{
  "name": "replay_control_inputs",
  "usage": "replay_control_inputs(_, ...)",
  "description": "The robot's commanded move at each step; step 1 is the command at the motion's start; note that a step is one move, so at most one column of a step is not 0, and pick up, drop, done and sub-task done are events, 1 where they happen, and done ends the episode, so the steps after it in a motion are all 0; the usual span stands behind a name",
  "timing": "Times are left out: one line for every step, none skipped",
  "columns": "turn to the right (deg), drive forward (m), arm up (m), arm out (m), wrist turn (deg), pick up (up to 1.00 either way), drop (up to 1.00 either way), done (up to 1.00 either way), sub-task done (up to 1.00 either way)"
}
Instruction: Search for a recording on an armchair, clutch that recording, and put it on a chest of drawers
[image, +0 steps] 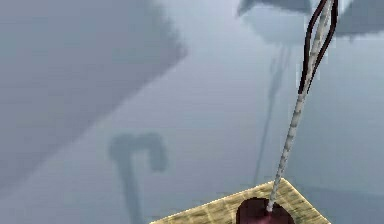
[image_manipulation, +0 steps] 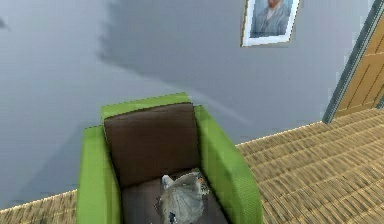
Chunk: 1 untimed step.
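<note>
A green armchair (image_manipulation: 165, 160) with a dark brown seat and back stands against the wall in the arm side view's lower middle. On its seat lies a crumpled grey-white thing (image_manipulation: 183, 197) with darker marks; its shape does not tell me what it is.
A floor lamp's thin pale pole (image: 293, 130) rises from a dark red base (image: 262, 211) on woven tan flooring (image: 215, 213) at the forward view's lower right, close to a grey wall. A framed picture (image_manipulation: 270, 20) hangs above the armchair. A wooden door (image_manipulation: 365, 75) stands at the right.
</note>
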Motion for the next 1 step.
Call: replay_control_inputs(0.0,0.00,0.10,0.00,0.0,0.00,0.00,0.00,0.00)
